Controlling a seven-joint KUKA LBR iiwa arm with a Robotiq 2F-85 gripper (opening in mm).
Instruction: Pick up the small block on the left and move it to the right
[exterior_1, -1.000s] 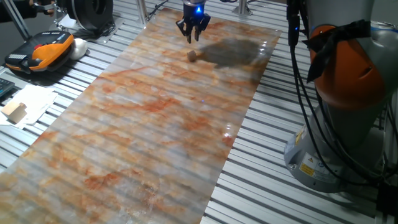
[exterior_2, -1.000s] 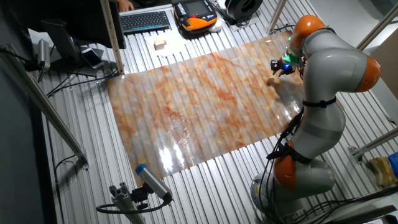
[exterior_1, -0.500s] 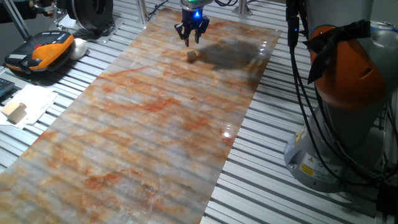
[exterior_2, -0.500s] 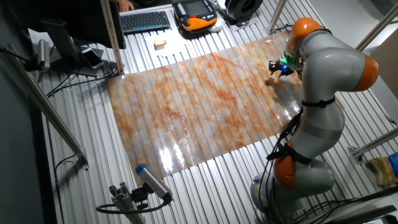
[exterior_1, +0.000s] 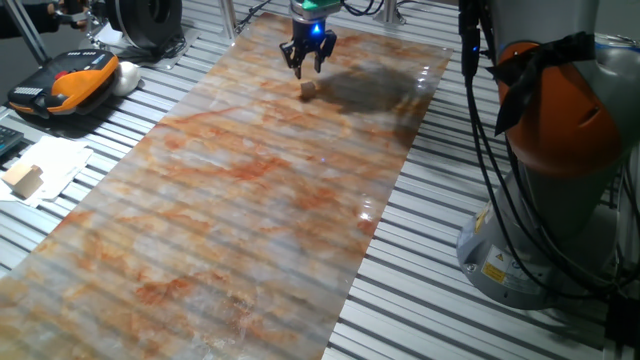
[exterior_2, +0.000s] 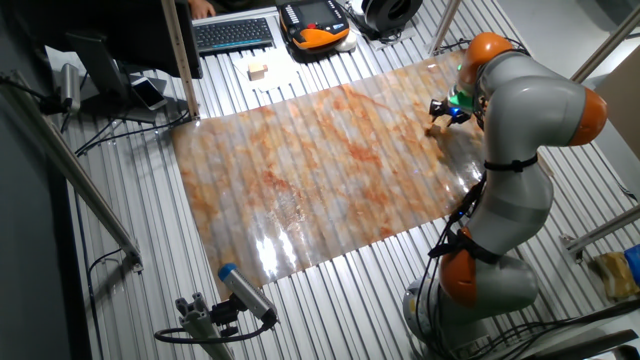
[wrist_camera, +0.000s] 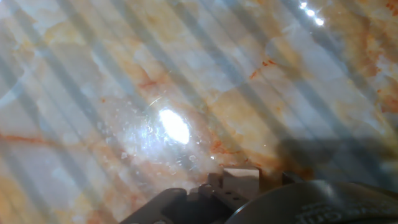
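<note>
Bright overhead light, hand view blurred, white glare on glossy sheet (wrist_camera: 174, 126)

The small block (exterior_1: 309, 89) is a tiny light-tan wooden cube with plain faces. It sits flat on the marbled orange-and-grey worktop (exterior_1: 250, 200), near its far end. In the hand view its pale top face (wrist_camera: 241, 181) shows at the lower edge.

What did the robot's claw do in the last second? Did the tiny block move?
The gripper sank a little and drifted slightly left above the small block, with its jaws open and holding nothing. The block did not move and still sits square on the marbled sheet. Everything else stayed put.
</note>
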